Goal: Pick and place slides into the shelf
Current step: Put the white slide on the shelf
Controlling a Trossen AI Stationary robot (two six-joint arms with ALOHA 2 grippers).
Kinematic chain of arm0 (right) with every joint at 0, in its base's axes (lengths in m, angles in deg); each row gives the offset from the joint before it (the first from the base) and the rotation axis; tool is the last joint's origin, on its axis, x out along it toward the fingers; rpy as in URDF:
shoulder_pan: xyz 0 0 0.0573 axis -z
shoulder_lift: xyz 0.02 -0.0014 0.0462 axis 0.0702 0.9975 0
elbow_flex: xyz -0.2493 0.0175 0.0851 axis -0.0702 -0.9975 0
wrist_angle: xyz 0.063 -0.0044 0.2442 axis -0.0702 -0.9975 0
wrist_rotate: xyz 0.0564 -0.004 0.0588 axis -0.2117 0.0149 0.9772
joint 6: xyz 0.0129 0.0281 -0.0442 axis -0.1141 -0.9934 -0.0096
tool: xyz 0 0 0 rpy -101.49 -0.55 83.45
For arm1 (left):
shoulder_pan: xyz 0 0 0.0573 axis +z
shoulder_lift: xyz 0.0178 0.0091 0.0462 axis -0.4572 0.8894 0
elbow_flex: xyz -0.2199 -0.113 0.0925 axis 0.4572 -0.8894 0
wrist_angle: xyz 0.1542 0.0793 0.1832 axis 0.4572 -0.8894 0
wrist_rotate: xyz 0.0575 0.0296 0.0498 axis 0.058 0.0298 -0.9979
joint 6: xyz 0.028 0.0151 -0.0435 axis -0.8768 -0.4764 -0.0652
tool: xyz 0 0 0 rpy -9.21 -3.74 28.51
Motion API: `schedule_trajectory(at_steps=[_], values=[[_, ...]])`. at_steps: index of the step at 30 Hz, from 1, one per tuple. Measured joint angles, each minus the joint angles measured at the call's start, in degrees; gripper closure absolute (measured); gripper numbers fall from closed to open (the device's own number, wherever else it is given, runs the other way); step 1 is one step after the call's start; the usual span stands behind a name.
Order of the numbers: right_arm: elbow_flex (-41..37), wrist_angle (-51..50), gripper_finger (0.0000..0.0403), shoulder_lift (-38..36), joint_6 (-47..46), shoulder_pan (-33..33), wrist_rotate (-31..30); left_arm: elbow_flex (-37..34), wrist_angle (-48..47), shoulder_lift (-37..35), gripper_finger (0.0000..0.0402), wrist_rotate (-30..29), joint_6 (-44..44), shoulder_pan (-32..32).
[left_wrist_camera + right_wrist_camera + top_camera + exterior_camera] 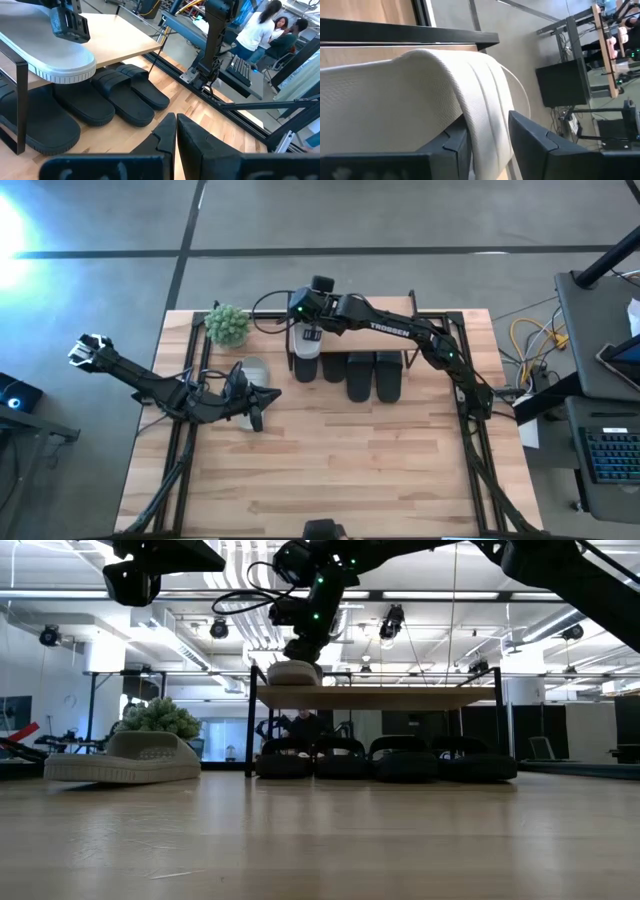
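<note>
A light grey slide (47, 57) lies on the left end of the shelf's wooden top board (127, 32), its near end jutting past the board's edge. It also shows in the low view (293, 672). My right gripper (487, 142) is letting go of it from above. Several black slides (120, 95) stand side by side under the shelf (372, 697). A second light slide (125, 760) lies sole down on the table left of the shelf. My left gripper (175, 132) is shut and empty, near that slide (250, 370) and pointing at the shelf. My right gripper is letting go of the light slide's wide strap (480, 100) between its two fingers (542, 145), with the strap's edge between them. The fingers come from above, pointing down. The slide lies level, sole down on the shelf's top board.
A small green plant (228, 325) stands at the table's far left, beside the shelf's left end. The near half of the tabletop (330, 470) is bare wood. People (260, 27) stand at desks beyond the table's right side.
</note>
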Motion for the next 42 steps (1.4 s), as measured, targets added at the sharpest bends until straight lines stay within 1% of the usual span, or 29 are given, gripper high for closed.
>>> schedule_trajectory(at_steps=[10, 16, 20, 26, 30, 31, 33, 36, 37, 39, 42], values=[[0.07, -3.48, 0.0244, -0.07, -1.18, -0.42, 0.11, 0.02, 0.04, 0.0, 0.0402, 0.0, 0.0, 0.0], [0.07, -3.83, 0.0225, -0.37, -1.17, -0.48, 0.09, 0.02, 0.2, 0.0, 0.0402, 0.0, 0.04, -0.02], [0.07, -3.82, 0.0217, -1.64, -1.17, -0.79, 0.09, 0.02, 0.17, 0.0, 0.0402, 0.0, 0.04, -0.02], [0.07, -5.47, 0.0215, -4.84, -1.18, -1.6, 0.24, 0.07, 0.15, 0.0, 0.0402, -0.01, 0.02, -0.01], [0.17, -10.84, 0.0215, -7.52, -1.98, -3.67, 5.44, 0.07, -0.9, 0.0, 0.0402, 0.31, 0.07, -0.12], [0.17, -12.43, 0.0215, -8.0, -2.88, -4.37, 6.62, 0.29, -2.79, 0.0, 0.0402, 1.0, 0.25, -0.22], [0.17, -14.91, 0.0215, -8.57, -4.98, -5.89, 7.1, 1.23, -10.19, -0.12, 0.0402, 3.73, 1.75, -0.87], [0.15, -18.84, 0.0215, -9.18, -7.14, -8.16, 7.14, 2.55, -27.2, -0.33, 0.0402, 7.65, 6.82, -2.11], [0.13, -20.23, 0.0215, -9.37, -7.66, -9.01, 6.7, 2.7, -32.66, 0.04, 0.0402, 8.14, 8.58, -2.47], [0.13, -22.69, 0.0215, -9.97, -8.6, -10.71, 4.61, 2.69, -42.13, 0.71, 0.0402, 8.52, 11.02, -3.09], [0.13, -25.81, 0.0215, -10.8, -8.37, -13.69, -1.1, 2.74, -49.5, 2.23, 0.0402, 7.27, 11.7, -3.32]])
